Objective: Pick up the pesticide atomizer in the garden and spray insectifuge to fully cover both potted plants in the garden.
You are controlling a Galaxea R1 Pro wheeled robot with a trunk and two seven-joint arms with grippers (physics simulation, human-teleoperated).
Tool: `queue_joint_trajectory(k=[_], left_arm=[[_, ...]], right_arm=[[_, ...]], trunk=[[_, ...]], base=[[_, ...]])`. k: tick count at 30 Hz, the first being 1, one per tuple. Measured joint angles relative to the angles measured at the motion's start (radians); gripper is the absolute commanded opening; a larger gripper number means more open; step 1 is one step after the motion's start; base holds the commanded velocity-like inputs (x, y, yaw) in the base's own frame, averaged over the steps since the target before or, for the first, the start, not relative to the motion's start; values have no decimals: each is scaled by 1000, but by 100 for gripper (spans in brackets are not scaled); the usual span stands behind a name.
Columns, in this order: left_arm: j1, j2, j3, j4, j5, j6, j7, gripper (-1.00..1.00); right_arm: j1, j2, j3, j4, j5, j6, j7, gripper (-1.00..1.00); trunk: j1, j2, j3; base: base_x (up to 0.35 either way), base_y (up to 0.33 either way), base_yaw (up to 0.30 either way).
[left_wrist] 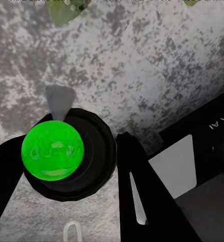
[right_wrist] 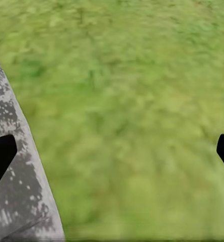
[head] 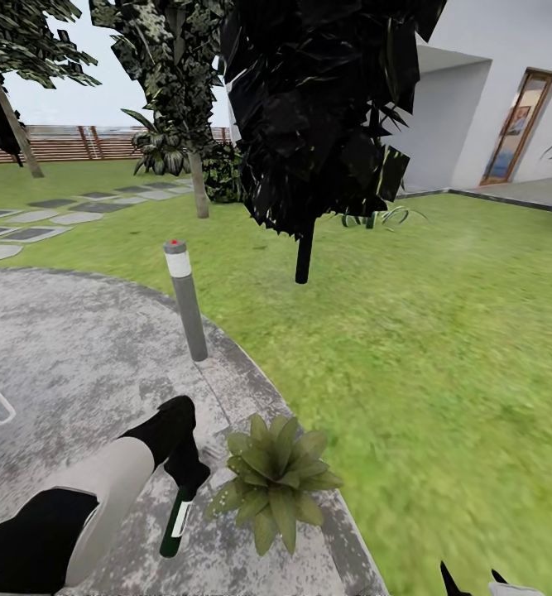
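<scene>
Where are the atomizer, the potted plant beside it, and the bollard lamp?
pesticide atomizer (head: 175,523), head view, dark green body below the left tool.
potted plant (head: 277,478), head view, centre of the leaf rosette.
bollard lamp (head: 189,310), head view, grey post's middle.

This is a home garden. There is a green lawn (head: 441,331), a round grey patio (head: 69,348), stepping stones (head: 36,217), trees (head: 325,108), a bollard lamp (head: 186,300), a wooden fence (head: 69,142), and a white house (head: 491,91) with a door (head: 517,126).
</scene>
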Motion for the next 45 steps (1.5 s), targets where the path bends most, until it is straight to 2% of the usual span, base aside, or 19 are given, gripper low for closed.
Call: queue_joint_trajectory(k=[1,2,4,6,7,9,13,16,18,22,45], left_arm=[[0,0,0,0,0,0,0,-100],[-1,-3,1,0,-16,-1,0,-100],[-4,-9,3,0,-63,1,-2,-100],[-11,-32,6,-2,-109,5,-11,-100],[-19,-42,7,-2,-131,6,-24,-100],[-39,-50,6,-2,-153,5,-72,-100],[-51,-44,3,-2,-169,2,-122,-100],[-44,-40,3,-1,-175,-1,-126,-100],[-40,-22,1,0,-179,-5,-127,-100],[-35,-8,0,2,-177,-8,-127,-100],[-42,-8,9,-9,-178,3,-127,-100]], right_arm=[[0,0,0,1,0,0,0,100],[0,-1,-1,11,0,0,-1,100],[0,-1,-1,18,0,0,-1,100],[0,-1,-1,20,0,0,-1,100],[0,-2,-1,20,0,0,-1,100],[0,-2,-1,21,0,0,-1,100],[0,-2,0,21,0,0,-1,100],[0,-2,-1,21,0,0,-1,100],[0,-5,-1,21,0,0,0,100],[0,-6,-2,22,0,0,-1,100],[0,-1,0,22,0,0,-1,100]], trunk=[[0,0,0],[0,0,0],[0,0,0],[0,0,0],[0,0,0],[0,0,0],[0,0,0],[0,0,0],[0,0,0],[0,0,0],[0,0,0]], base=[[-6,0,0],[-3,0,0],[-2,0,0],[0,0,0],[0,0,0],[0,0,0],[0,0,0],[0,0,0],[0,0,0],[0,0,0],[17,-63,0]])
